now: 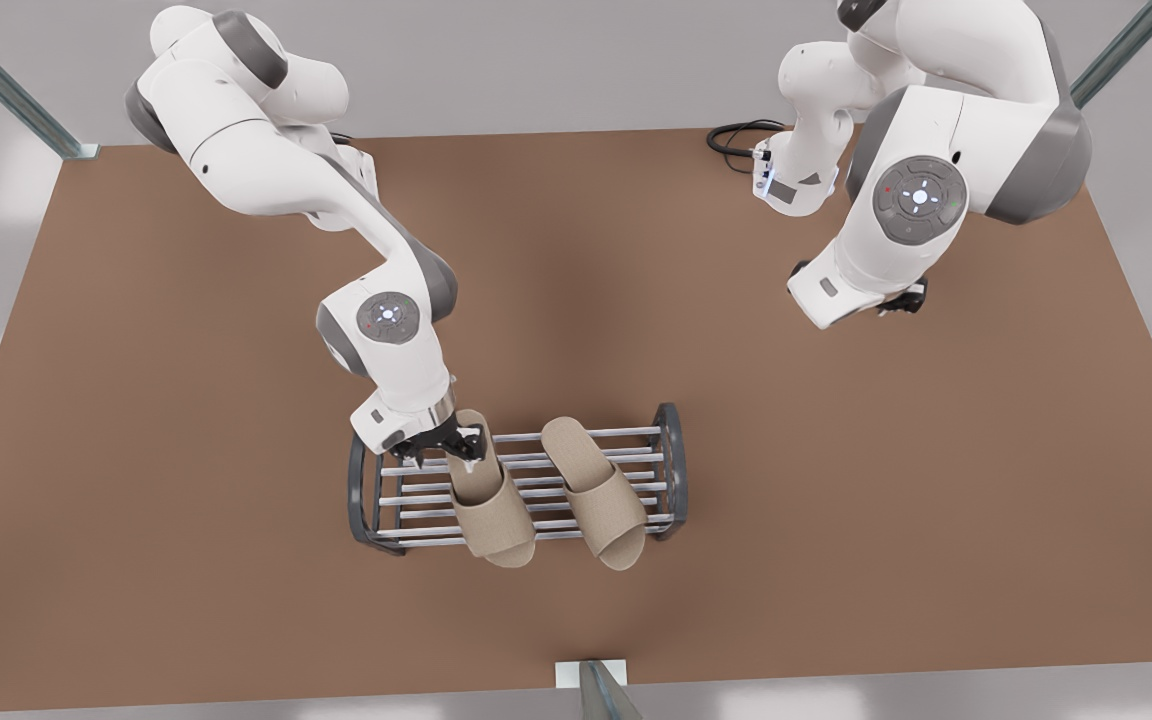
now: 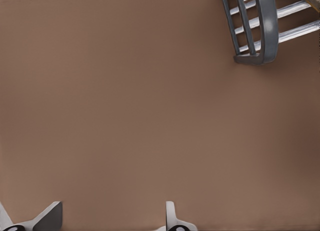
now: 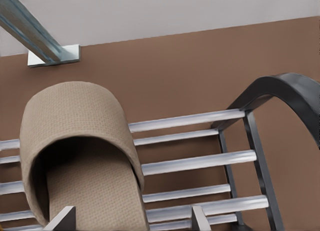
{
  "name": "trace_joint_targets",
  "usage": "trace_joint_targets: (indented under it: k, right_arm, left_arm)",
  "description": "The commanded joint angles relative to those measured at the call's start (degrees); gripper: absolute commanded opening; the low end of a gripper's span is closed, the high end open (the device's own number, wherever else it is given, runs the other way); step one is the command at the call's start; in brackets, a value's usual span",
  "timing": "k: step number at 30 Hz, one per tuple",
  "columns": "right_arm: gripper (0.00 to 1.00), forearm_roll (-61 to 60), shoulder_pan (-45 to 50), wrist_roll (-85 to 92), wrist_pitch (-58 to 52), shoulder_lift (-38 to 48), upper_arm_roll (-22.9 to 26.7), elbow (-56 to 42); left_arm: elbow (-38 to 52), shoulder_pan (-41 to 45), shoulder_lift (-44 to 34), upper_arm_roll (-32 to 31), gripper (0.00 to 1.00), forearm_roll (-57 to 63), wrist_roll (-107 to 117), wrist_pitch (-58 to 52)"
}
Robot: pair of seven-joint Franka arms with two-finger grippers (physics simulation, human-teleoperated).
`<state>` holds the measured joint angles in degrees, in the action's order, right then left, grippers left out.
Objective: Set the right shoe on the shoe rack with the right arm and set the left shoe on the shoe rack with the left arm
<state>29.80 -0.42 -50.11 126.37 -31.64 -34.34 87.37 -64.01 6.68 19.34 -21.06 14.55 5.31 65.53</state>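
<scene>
Sitting on brown bench (image 1: 186, 560), shoe rack (image 1: 668, 450) carrying both slippers side by side, toes overhanging its front bars. Right end effector (image 1: 441, 445) hanging over rack's end toward front view's left, fingers spread either side of right shoe (image 1: 491, 510) heel, not pinching. Left shoe (image 1: 596, 490) lying beside it, nearer rack's other end. Left end effector (image 2: 112, 218) waiting well apart from rack, over bare bench, fingers apart, holding nothing.
</scene>
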Motion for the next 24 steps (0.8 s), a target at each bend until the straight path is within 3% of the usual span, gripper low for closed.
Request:
trace_joint_targets:
  k: [1, 8, 9, 11, 12, 13, 14, 15, 17, 24]
  right_arm:
    - [1.00, 0.3, 0.0, -8.3, 0.7, 0.1, 0.0, 0.0]
    - [1.00, -0.3, -1.2, -6.7, -0.9, 0.6, -0.7, -0.2]
    - [1.00, -1.3, -2.8, -4.2, -4.5, 1.0, -2.7, -0.5]
    - [1.00, -3.1, -12.9, 6.7, -13.8, 2.8, -14.4, -4.0]
    - [1.00, -11.4, -12.9, 17.7, -17.1, 6.3, -10.7, -6.2]
    - [1.00, -22.8, -7.8, 28.3, -20.1, 11.1, 2.3, -7.1]
    - [1.00, -29.7, 1.5, 37.4, -23.5, 15.5, 18.8, -7.1]
    - [1.00, -29.8, 4.9, 42.3, -27.7, 18.5, 25.6, -7.0]
    - [1.00, -29.2, 4.9, 45.2, -42.1, 24.7, 31.0, -5.8]
    - [1.00, -29.4, 2.9, 45.0, -44.3, 23.9, 30.6, -6.5]
  left_arm:
    - [0.0, 0.0, -0.1, -0.1, 1.00, 0.0, -12.5, 0.0]
    - [0.0, 0.3, -0.5, -0.1, 1.00, 0.1, -12.3, 0.0]
    - [0.0, 0.3, -0.5, -0.2, 1.00, 0.1, -12.3, -0.1]
    - [0.0, 0.3, -1.1, -0.1, 1.00, 0.2, -12.3, 0.1]
    - [-0.1, 0.3, -1.6, 0.0, 1.00, 0.1, -12.3, 0.8]
    - [-1.8, 0.4, -3.0, 2.0, 1.00, -0.3, -12.3, 2.4]
    - [-3.1, 1.7, -4.3, 5.1, 1.00, -2.4, -12.3, 3.9]
    - [-4.3, 1.9, -5.1, 5.7, 1.00, -2.7, -12.3, 4.9]
    - [-4.5, 2.5, -5.1, 6.6, 1.00, -2.7, -12.3, 5.0]
    - [-4.5, 2.5, -5.0, 6.6, 1.00, -2.7, -12.3, 4.9]
